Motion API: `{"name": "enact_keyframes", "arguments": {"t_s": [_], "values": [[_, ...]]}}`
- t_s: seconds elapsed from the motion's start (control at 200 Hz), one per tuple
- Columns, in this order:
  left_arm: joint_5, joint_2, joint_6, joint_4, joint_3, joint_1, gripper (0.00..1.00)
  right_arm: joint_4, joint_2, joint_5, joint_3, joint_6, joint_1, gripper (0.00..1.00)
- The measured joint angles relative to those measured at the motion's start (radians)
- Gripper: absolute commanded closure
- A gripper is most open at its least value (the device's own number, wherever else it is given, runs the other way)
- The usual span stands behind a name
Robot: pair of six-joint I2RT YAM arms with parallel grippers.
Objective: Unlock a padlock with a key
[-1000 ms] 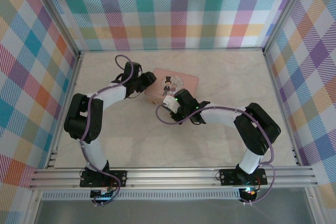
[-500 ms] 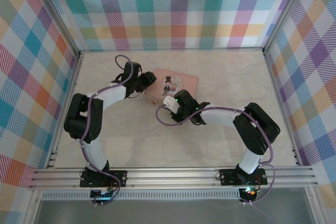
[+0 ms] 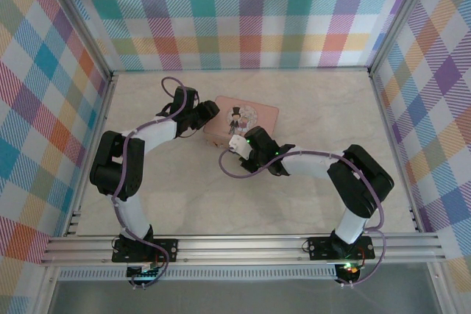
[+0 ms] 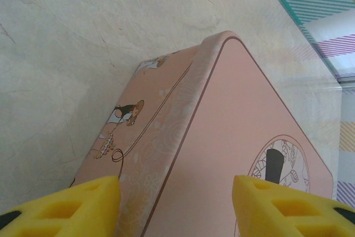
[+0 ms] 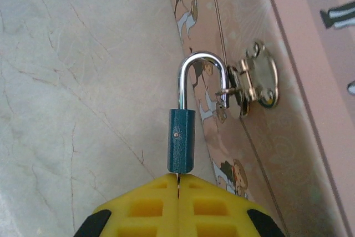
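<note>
Right gripper (image 5: 178,180) pinches the key at the bottom of the teal padlock, shackle (image 5: 202,62) hooked at the pink tin (image 5: 294,154) hasp (image 5: 258,81). Small, rigid, likely slick: squeeze flat sides. Left gripper (image 4: 175,198) gapes, straddling the tin's corner.

Tallied per kind: surface (image 3: 316,101) 1; plaid walls (image 3: 243,12) 3; pink tin (image 3: 254,114) 1; metal latch (image 5: 258,81) on tin 1; padlock (image 5: 182,137) 1, with 1 silver shackle (image 5: 182,90). Arms 2: left arm (image 3: 121,167), right arm (image 3: 353,178). End effectors 2: left end effector (image 4: 175,187), right end effector (image 5: 178,178). Yellow fingers (image 4: 61,206) 4, two apiece. Purple cables (image 3: 172,78) 2, one per arm.
</note>
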Motion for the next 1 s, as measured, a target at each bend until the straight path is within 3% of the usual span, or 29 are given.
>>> {"name": "enact_keyframes", "arguments": {"t_s": [0.38, 1.0], "values": [[0.010, 0.006, 0.003, 0.002, 0.000, 0.000, 0.44, 0.090, 0.001, 0.000, -0.011, -0.096, 0.000, 1.00], [0.022, 0.006, 0.002, 0.019, -0.016, 0.000, 0.44, 0.129, 0.001, -0.016, -0.009, -0.106, 0.001, 1.00]]}}
